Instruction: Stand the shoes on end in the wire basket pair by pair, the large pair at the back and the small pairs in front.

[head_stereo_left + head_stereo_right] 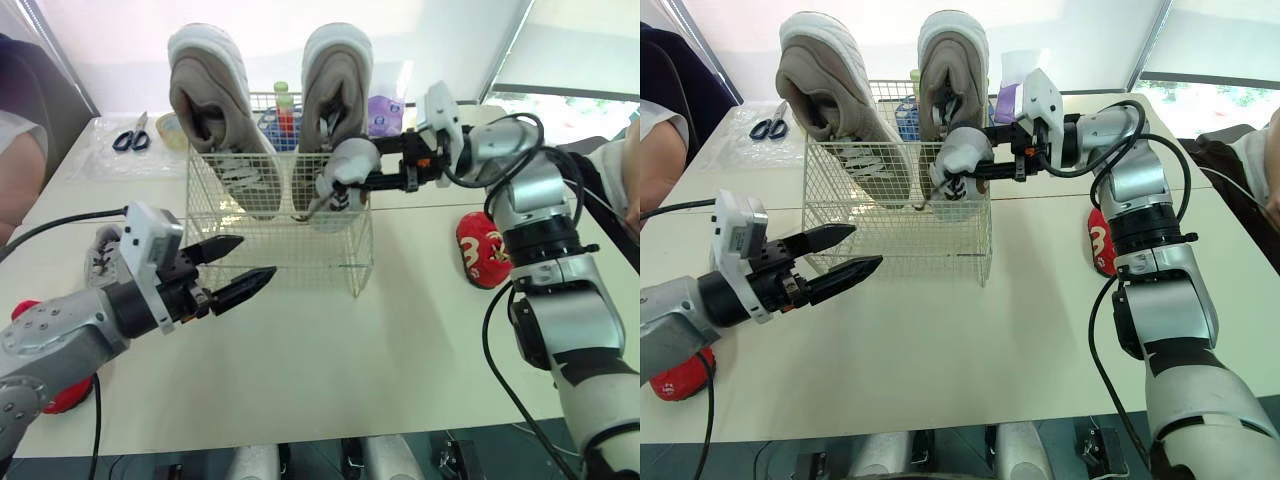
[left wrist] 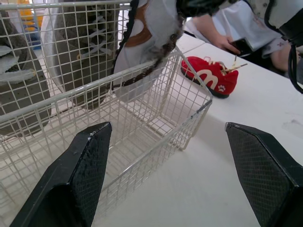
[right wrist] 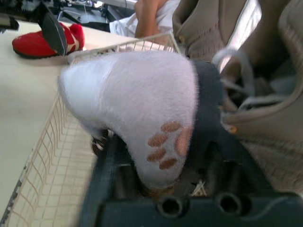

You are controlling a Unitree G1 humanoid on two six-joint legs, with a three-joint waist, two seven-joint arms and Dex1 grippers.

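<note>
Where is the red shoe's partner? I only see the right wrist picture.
Observer: A second red shoe lies on the table, right of the wire basket.
Operator: Are my left fingers open?
Observer: Yes, the left gripper is open and empty, in front of the basket.
Operator: Any more small shoes?
Observer: What looks like a small grey shoe lies left of the basket.
</note>
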